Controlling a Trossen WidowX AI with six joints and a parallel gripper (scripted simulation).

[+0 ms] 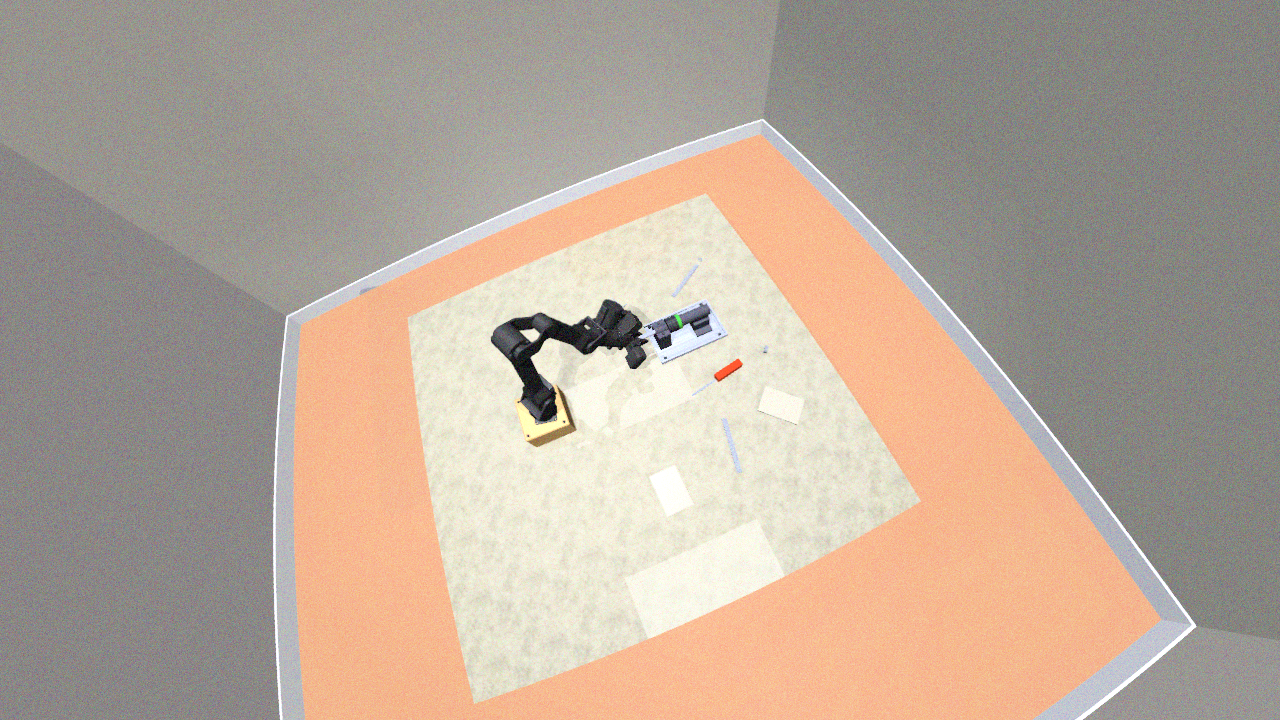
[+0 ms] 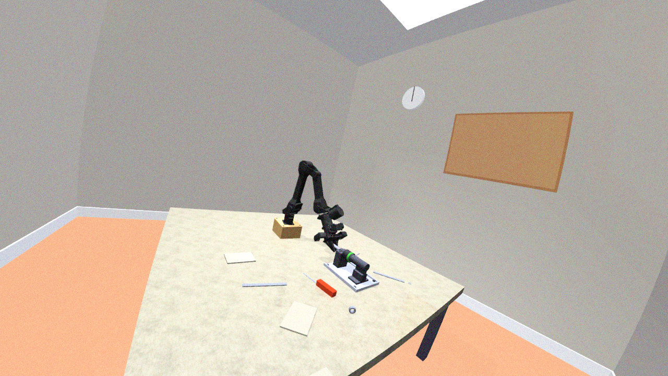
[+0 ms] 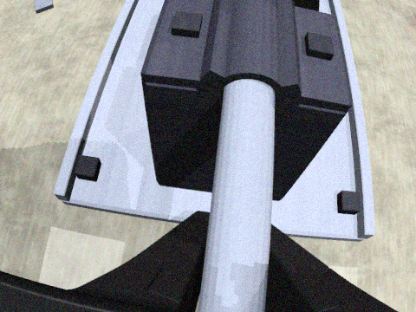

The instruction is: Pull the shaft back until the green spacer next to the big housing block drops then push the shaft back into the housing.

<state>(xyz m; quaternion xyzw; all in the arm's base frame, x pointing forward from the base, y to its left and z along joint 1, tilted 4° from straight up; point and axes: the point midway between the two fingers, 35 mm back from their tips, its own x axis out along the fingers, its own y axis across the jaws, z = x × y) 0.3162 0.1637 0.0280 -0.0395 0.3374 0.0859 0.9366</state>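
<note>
My gripper is shut on the pale shaft, which enters the dark near support block. The fingers are a little outside that block. The green spacer is a bright ring in line with the shaft, against the dark housing tube, with dark parts on its other side. It is up on the assembly, not on the table. The wrist view does not show it. The pale base plate carries both blocks. The shaft's far end is hidden.
A red screwdriver lies beside the plate. A small grey ring lies beyond it. Grey strips lie on both sides, and pale cards lie farther off.
</note>
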